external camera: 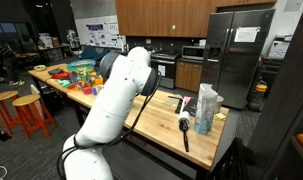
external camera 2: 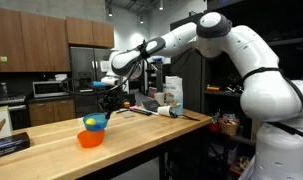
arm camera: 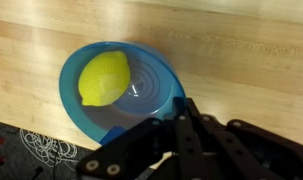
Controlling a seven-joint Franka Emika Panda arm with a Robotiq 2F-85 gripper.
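A yellow lemon [arm camera: 103,78] lies in a blue bowl [arm camera: 151,88] held above a wooden table [arm camera: 241,60]. In the wrist view my gripper [arm camera: 188,108] hangs above the bowl's near right rim. Its black fingers are nearly closed, gripping the rim. In an exterior view the gripper [external camera 2: 108,100] is just above and slightly behind the blue bowl [external camera 2: 95,123]. An orange bowl [external camera 2: 90,139] stands below the blue one. In an exterior view the arm [external camera: 126,85] hides the gripper and the bowls.
The table's edge runs close to the bowl, with dark patterned floor [arm camera: 31,150] beyond. A black-handled utensil [external camera: 184,130], a bottle and a bag [external camera: 205,108] stand at the table's right end. Colourful toys [external camera: 76,75] crowd the far end. A flat black object [external camera 2: 9,146] lies near a corner.
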